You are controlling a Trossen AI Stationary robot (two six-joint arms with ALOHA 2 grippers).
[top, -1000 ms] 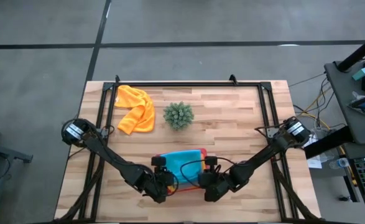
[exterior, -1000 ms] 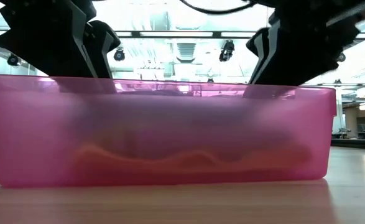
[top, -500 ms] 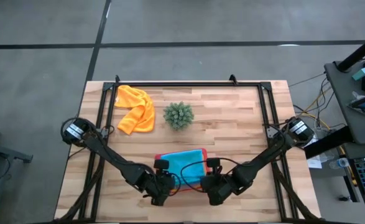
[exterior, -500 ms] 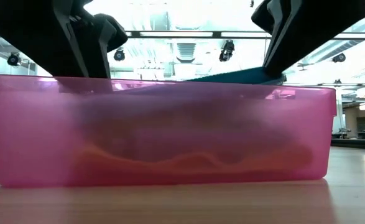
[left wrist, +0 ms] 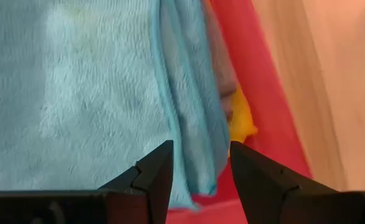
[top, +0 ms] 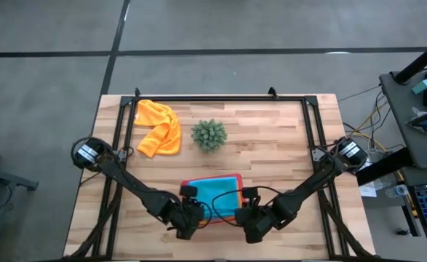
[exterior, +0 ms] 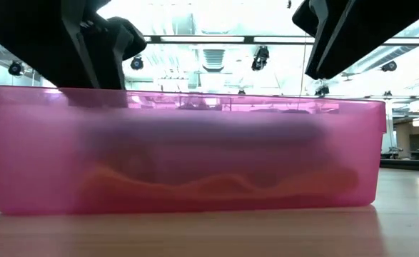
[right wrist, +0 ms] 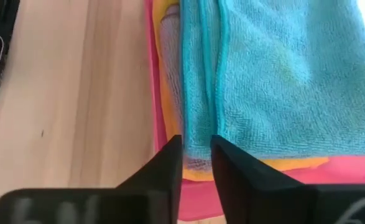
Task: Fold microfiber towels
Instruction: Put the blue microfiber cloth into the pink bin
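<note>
A light blue towel (top: 217, 191) lies folded on top of a stack in the pink tray (top: 186, 183), with a yellow towel (left wrist: 241, 121) showing beneath it. An orange towel (top: 158, 127) lies crumpled at the far left of the table. My left gripper (left wrist: 201, 168) is open just over the blue towel's near left corner, with the folded edge (left wrist: 191, 143) showing between its fingers. My right gripper (right wrist: 196, 155) is open by a narrow gap above the towel's near right corner. In the low view both arms stand above the tray's rim (exterior: 188, 96).
A small spiky green plant (top: 209, 135) stands behind the tray, right of the orange towel. A black frame (top: 220, 98) runs round the table's far edge and sides. Bare wood lies right of the tray (top: 286, 153).
My right gripper has risen and drawn toward the near edge. It lifted the blue towel's right end above the tray's rim, then let it go. That end has fallen back flat onto the stack.
</note>
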